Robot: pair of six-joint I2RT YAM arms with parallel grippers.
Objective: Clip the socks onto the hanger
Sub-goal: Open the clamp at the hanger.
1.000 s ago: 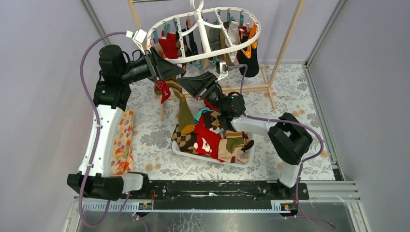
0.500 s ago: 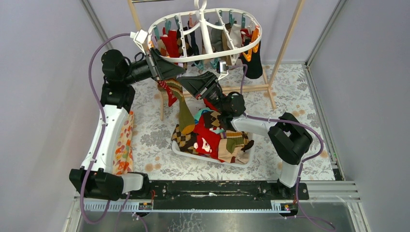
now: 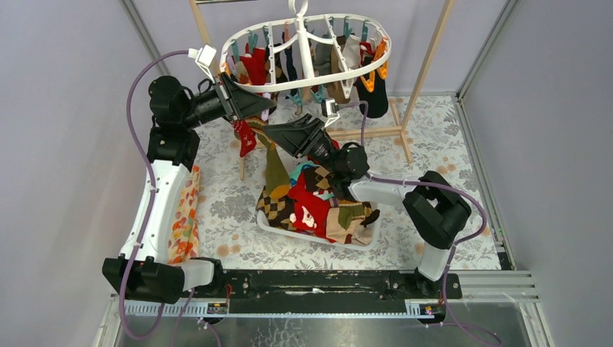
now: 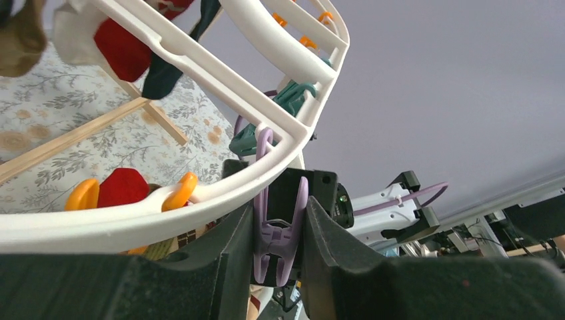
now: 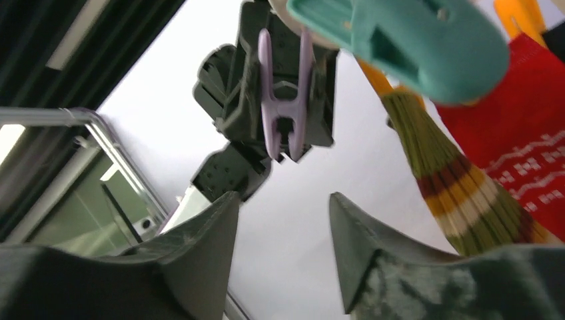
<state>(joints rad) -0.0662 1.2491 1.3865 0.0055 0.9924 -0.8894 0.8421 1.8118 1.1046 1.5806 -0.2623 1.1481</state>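
Observation:
The white oval hanger [image 3: 356, 69] hangs at the top centre with several socks [image 3: 254, 66] clipped to it. My left gripper [image 3: 266, 109] is just under its near-left rim [image 4: 200, 200], shut on a lilac clip [image 4: 280, 233] that dangles from the rim. My right gripper [image 3: 269, 133] sits just below, pointing up at that clip [image 5: 285, 100], open and empty [image 5: 283, 197]. An olive sock with red and yellow stripes [image 5: 453, 180] hangs from an orange clip beside its right finger; it also shows in the top view [image 3: 276, 170]. More socks [image 3: 318, 206] lie piled in the basket.
The white basket [image 3: 289, 233] stands mid-table under the right arm. An orange floral cloth [image 3: 182, 213] lies by the left arm. The wooden pole frame [image 3: 426, 65] carries the hanger. A teal clip [image 5: 400, 33] and a red sock [image 5: 526, 113] hang just above the right gripper.
The right gripper has moved slightly down, under the left gripper. The left arm and the hanger's rim have hardly moved. The left gripper has just shut on the lilac clip.

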